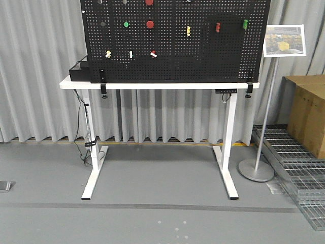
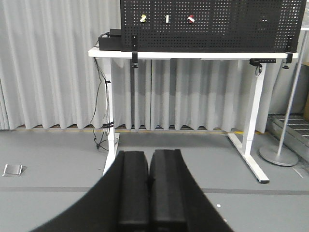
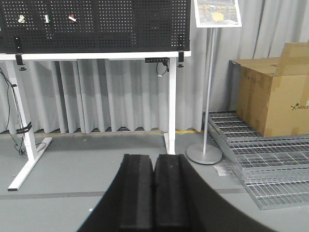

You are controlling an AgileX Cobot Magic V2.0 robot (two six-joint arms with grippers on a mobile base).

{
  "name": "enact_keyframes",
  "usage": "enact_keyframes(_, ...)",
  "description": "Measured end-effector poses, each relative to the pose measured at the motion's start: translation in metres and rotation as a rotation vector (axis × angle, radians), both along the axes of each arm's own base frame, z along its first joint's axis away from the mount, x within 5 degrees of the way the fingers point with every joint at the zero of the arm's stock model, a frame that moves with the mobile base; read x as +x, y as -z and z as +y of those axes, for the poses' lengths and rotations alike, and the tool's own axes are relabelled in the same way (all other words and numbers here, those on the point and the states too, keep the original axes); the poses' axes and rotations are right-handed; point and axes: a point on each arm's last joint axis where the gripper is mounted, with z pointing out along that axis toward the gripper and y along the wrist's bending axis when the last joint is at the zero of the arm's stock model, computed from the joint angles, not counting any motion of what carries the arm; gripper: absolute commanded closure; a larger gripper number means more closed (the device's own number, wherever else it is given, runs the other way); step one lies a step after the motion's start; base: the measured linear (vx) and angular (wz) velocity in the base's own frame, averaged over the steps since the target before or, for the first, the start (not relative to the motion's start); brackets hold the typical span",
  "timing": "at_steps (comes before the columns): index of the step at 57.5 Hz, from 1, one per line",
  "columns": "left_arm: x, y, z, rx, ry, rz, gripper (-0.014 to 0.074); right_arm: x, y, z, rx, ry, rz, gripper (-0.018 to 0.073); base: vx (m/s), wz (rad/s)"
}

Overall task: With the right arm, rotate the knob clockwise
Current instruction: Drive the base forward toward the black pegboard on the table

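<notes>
Two-armed robot is facing its work from a distance. The right gripper (image 3: 153, 166) is waiting well back from the black pegboard (image 1: 172, 46), which is filling the upper half of the front view on its white table (image 1: 152, 85).

The step in hand appears to be the approach, as nothing is yet near the board. Doing it well is probably going to mean carrying the arm up and toward the upper left of the right wrist view. There the board is showing only its bottom row of small pegs, so the arm needs to travel until the knob is sitting centred ahead of the pads.

Which fitting is the knob is not certain at this range. The red round knob (image 1: 150, 24), upper centre of the front view, is looking likeliest, with a green knob (image 1: 126, 24) just left of it. The jaws would need parting before arrival, then closing squarely around the rim. The wrist should then be turning clockwise about the knob's own axis rather than prying at the board.

For now the right pincer's two black pads (image 3: 137, 193) are pressing flat against each other, gripping nothing and touching nothing. The left gripper (image 2: 149, 164) is likewise sitting closed and empty at the bottom of its view. A sign stand (image 3: 208, 96) and a cardboard box (image 3: 273, 92) are standing at the right, seemingly off the route.
</notes>
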Motion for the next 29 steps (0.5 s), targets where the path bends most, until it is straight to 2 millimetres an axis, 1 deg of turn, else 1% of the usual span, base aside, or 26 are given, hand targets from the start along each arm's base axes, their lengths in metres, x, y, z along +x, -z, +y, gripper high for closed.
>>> enact_keyframes(12,0.0,0.0,0.0,0.0,0.0,0.0,0.0603,0.0,0.0,0.0,0.0,0.0,0.0,0.0568,0.18,0.03)
enact_keyframes(29,0.0,0.0,0.0,0.0,0.0,0.0,0.0603,0.0,0.0,0.0,0.0,0.0,0.0,0.0568,0.29,0.07)
